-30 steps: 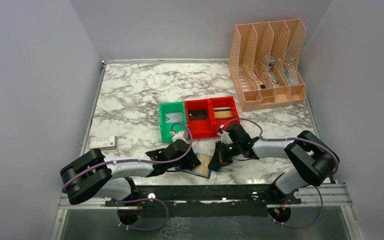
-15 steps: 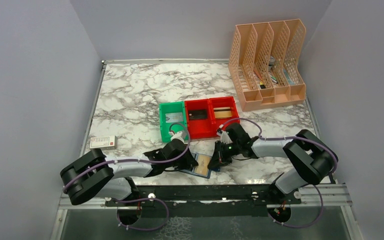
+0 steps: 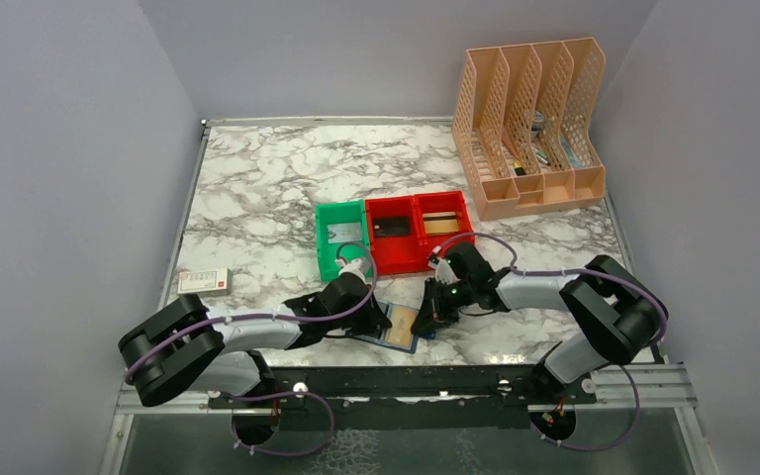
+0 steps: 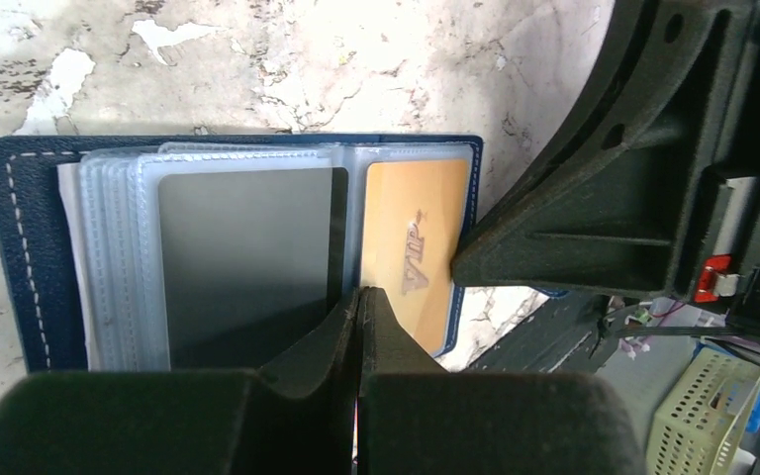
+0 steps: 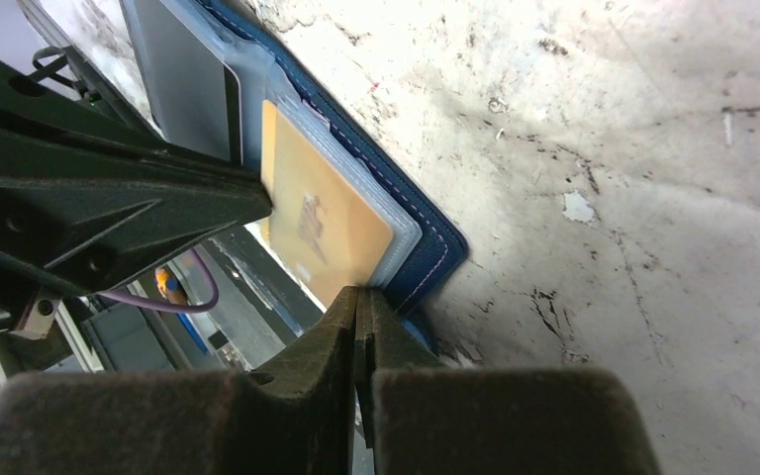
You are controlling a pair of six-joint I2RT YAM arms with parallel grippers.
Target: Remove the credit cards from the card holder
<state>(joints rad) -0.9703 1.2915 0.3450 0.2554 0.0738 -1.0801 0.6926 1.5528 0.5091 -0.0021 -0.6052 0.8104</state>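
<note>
**Both grippers closed at the open card holder**

Top view: the card holder (image 3: 396, 336) lies open on the marble table (image 3: 257, 188), low in the frame and just right of centre, between the two arms. The left gripper (image 3: 384, 319) reaches onto it from the left and the right gripper (image 3: 424, 322) from the right. Just above them stand a green bin (image 3: 340, 259) and a red bin (image 3: 396, 259), side by side. A peach file rack (image 3: 529, 129) sits at the upper right, and a small white box (image 3: 204, 281) lies at the left edge.

Left wrist view: the holder fills the centre, its navy cover showing at the left. Clear sleeves (image 4: 109, 257) hold a grey card (image 4: 242, 257), with a gold card (image 4: 416, 247) to its right. The left jaws are pressed together with no gap, their tip at the fold between the two cards. Whether they pinch a sleeve cannot be told. The right gripper's tip touches the gold card's right edge.

Right wrist view: the right jaws are also shut tight. Their tip meets the holder's edge beside the gold card, at lower centre. Whether they nip that edge cannot be told.
</note>
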